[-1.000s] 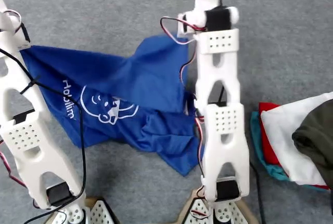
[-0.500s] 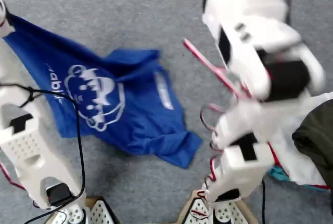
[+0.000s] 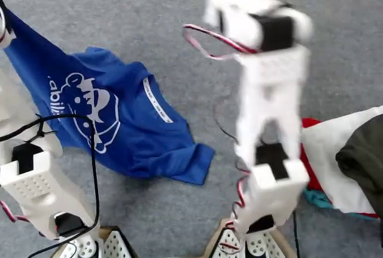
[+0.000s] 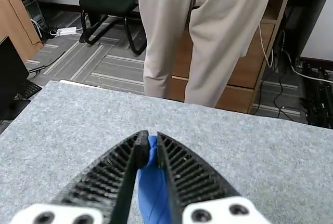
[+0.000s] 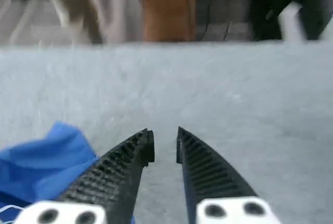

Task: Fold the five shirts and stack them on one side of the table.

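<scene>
**Blue shirt pinched at one corner**

From above, we see the blue shirt (image 3: 119, 120) spread on the gray table (image 3: 179, 24) in the left half, with one corner lifted at the upper left edge. A pile of shirts (image 3: 341, 156) sits at the right edge.

In the left wrist view, the left gripper (image 4: 148, 142) pinches blue cloth.

In the right wrist view, the right gripper (image 5: 165, 141) is a little apart and holds nothing.

The shirt pile (image 3: 335, 156) is cut off by the high view's right edge.

Matt cloth shirt (image 3: 119, 126), rough felt table (image 3: 149, 18)
</scene>
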You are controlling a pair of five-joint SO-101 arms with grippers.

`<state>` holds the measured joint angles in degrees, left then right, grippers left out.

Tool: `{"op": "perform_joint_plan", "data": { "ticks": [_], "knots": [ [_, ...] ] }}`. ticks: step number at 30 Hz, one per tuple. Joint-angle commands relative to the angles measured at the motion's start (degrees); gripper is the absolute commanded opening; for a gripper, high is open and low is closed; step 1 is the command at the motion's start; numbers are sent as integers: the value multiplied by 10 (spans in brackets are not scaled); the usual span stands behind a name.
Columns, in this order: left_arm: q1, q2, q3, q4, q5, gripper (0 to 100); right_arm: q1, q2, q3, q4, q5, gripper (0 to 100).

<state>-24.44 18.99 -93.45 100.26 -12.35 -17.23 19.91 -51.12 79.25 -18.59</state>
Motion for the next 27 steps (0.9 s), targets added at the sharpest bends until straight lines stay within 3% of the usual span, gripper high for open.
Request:
{"op": "perform_joint_plan", "data": {
  "ticks": [1, 8, 15, 20, 27],
  "knots": [
    [4, 1, -17, 5, -4, 20, -66, 87, 25, -107, -6, 108],
    [1, 30, -17, 5, -4, 20, -197, 249, -97, -102, -12, 117],
    [0, 69, -17, 5, -4, 20, -215, 349, -184, -12, -69, 254],
    [1, 85, -17, 5, -3, 20, -203, 432, -189, 3, -64, 167],
    [1, 116, -17, 5, -2, 20, -177, 444, -216, 156, -19, 19]
  ]
}}
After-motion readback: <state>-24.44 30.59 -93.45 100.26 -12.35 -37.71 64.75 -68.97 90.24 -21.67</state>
